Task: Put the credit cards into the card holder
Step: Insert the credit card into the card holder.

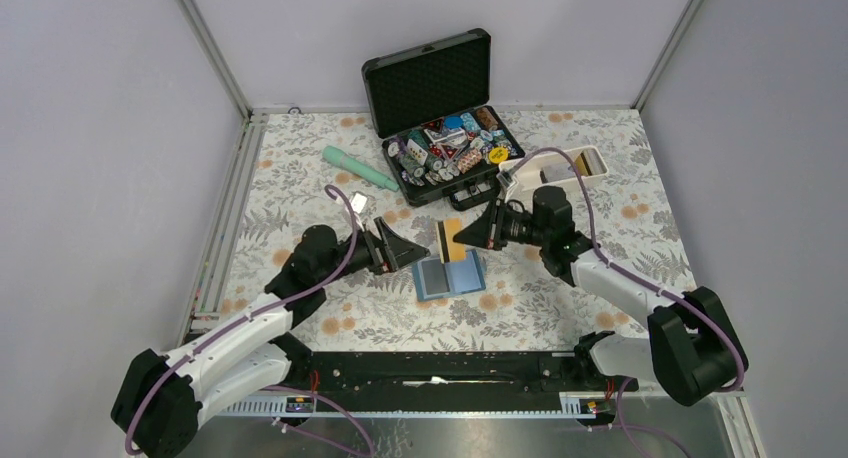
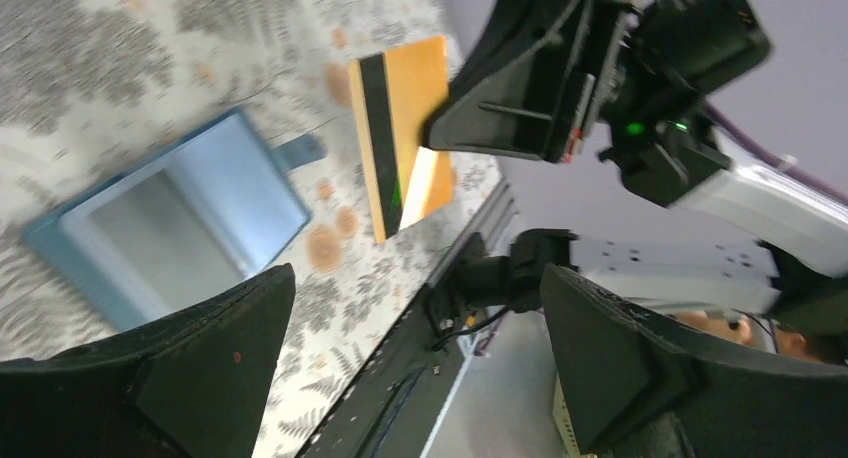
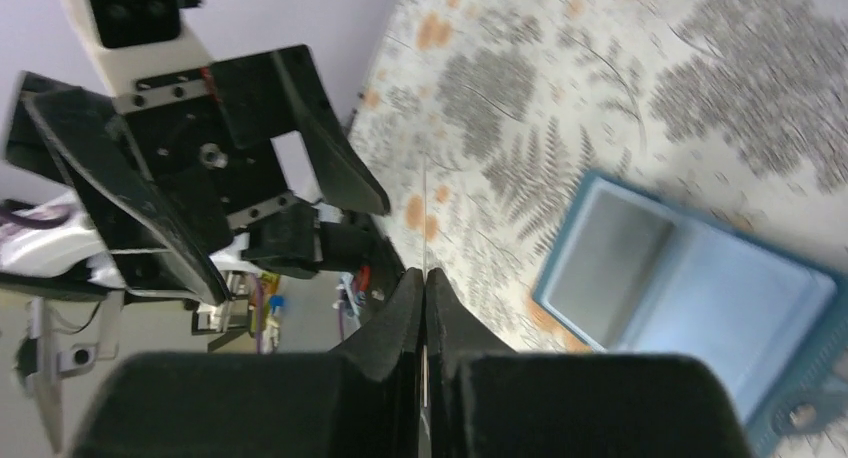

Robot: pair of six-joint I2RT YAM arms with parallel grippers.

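- Right gripper [image 1: 466, 240] is clenched on one orange-gold credit card [image 1: 450, 240] with a dark stripe. It pinches the card by one side and holds it on edge.
- The card is held in the air, well above the card holder [image 1: 452, 277]. Its lower edge does not touch the holder.
- The card holder lies open and flat on the floral table [image 1: 290, 188], lighter blue inside facing up, between the two grippers.
- Hard to read: a grey rectangle fills the left half of the holder. It could be a card or a pocket panel; I cannot tell which.
- In the right wrist view the card [image 3: 425, 213] is only a thin edge-on line rising from the closed fingertips [image 3: 412, 308].
- The white tray [image 1: 598, 168] is partly hidden behind the right arm and its cable. Something brownish lies inside it, unidentified.
- The poker chips [image 1: 450, 148] in the open black case [image 1: 430, 78] are too small and too jumbled to count.
- Counts: one card clearly seen, one card holder, one case, one tray, one teal cylinder [image 1: 358, 168], two grippers.
- Left gripper [image 1: 405, 246] has its jaws spread wide, holding and touching nothing.
- It points at the card from the left and sits just beside the holder's left edge. In its own view the card [image 2: 400, 128] shows its striped face between the parted fingers [image 2: 200, 378].
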